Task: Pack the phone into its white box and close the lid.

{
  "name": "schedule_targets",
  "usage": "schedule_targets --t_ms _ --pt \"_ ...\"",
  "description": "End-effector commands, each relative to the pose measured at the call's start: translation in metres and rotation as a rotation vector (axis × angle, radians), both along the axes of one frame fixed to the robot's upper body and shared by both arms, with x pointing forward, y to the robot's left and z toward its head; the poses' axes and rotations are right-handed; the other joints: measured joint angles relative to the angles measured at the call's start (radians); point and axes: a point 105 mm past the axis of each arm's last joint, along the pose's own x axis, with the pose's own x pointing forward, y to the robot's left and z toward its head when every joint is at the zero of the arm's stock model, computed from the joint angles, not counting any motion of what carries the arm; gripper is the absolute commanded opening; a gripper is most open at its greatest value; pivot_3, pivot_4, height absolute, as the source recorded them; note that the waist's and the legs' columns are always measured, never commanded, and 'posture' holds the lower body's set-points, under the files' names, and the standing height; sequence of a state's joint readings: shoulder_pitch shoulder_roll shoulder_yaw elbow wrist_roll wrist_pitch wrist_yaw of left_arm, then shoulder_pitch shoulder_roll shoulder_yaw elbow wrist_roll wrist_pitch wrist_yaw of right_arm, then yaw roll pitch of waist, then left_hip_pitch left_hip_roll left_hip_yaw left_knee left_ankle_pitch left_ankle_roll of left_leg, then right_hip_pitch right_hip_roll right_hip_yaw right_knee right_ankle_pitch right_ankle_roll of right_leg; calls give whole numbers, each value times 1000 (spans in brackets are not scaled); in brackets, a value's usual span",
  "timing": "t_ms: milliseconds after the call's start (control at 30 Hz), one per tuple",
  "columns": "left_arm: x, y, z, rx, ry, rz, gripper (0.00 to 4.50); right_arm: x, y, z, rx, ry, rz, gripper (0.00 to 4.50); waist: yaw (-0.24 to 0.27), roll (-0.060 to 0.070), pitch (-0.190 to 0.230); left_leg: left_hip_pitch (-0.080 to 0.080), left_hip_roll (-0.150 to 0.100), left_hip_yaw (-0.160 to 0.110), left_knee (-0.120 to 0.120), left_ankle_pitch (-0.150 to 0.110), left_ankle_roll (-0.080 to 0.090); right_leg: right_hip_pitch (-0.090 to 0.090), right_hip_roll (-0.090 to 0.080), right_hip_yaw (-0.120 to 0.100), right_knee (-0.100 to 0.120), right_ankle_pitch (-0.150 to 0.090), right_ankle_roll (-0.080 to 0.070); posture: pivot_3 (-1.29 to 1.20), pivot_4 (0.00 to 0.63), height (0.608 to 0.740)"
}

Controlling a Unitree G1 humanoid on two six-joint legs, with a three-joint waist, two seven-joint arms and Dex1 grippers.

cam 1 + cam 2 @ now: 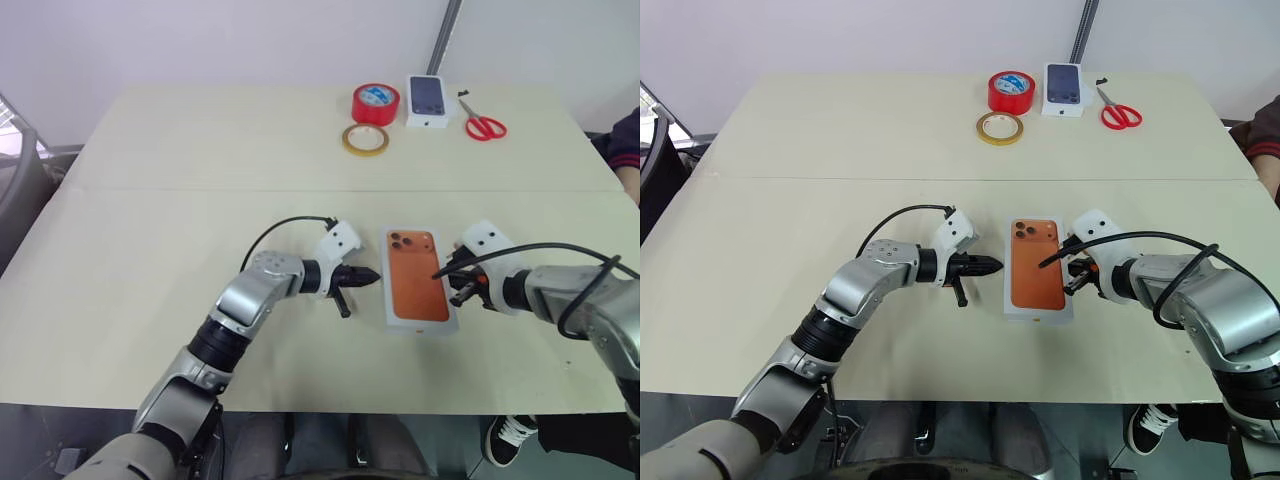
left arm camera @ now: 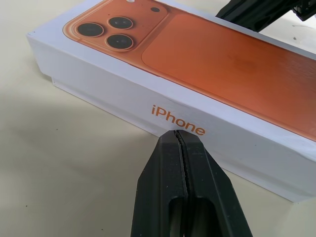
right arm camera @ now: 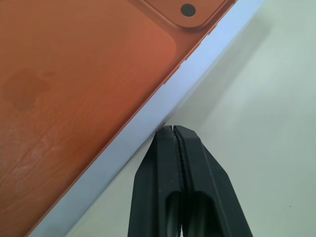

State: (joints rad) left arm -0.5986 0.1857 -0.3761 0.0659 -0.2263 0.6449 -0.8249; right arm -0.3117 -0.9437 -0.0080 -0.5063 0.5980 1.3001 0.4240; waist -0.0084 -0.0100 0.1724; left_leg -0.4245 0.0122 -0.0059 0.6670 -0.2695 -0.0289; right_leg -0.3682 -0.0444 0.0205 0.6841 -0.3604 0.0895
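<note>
Orange is what shows on top: the phone, back up, lies flat within the white box at the near middle of the table, with its lenses at the far left corner; whether I am looking at the phone itself or at a print on the lid I cannot tell, though a seam low on the lettered side wall makes me judge the cover is already seated over the tray. The long axis of the box runs from near to far, so its two long sides face left and right, one toward each of my arms; that is the relation the next move turns on. My left gripper is clenched on nothing, its tip at the left long wall just under the lettering, pointing right; my right gripper is likewise clenched and empty, its tip at the right long edge, pointing left and downward. Both tips sit about midway along the box, neither clearly nearer; pressing the lid home, or squaring it between them, would take only a short push inward from either side.
</note>
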Motion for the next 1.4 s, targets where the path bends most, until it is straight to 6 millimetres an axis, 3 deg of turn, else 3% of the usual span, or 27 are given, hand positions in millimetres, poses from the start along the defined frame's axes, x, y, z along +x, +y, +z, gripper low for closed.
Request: schedule_targets --t_ms 33,633,767,867,1000,1167,1400 --pt "-2 -10 17 -39 -55 -36 0 -2 1 9 0 -36 16 30 0 0 0 0 0 0 0 0 0 0 0 0 0 0 0 0 150 736" --pt "-2 2 10 -12 -51 -31 0 -18 0 9 -43 -8 74 30 0 0 0 0 0 0 0 0 0 0 0 0 0 0 0 0 150 736" --pt "6 10 19 -37 -68 12 0 -19 -17 15 -104 -24 51 30 1 0 0 0 0 0 0 0 0 0 0 0 0 0 0 0 150 736" --pt "12 10 35 -82 -100 28 0 -20 -24 32 -101 -74 73 30 0 0 0 0 0 0 0 0 0 0 0 0 0 0 0 0 150 736" --pt "10 -3 47 -112 -128 -1 0 -30 -11 47 3 -96 170 30 5 0 0 0 0 0 1 0 0 1 0 0 0 0 0 0 150 736" --pt "6 -21 38 -80 -129 -46 0 -55 10 25 28 -2 288 30 20 0 0 2 0 0 1 0 0 2 0 0 0 0 0 0 150 736" --pt "1 -30 6 63 -148 -99 0 -62 5 -10 -4 84 218 30 20 -1 -1 5 0 0 1 0 0 6 1 0 0 0 0 0 150 736"
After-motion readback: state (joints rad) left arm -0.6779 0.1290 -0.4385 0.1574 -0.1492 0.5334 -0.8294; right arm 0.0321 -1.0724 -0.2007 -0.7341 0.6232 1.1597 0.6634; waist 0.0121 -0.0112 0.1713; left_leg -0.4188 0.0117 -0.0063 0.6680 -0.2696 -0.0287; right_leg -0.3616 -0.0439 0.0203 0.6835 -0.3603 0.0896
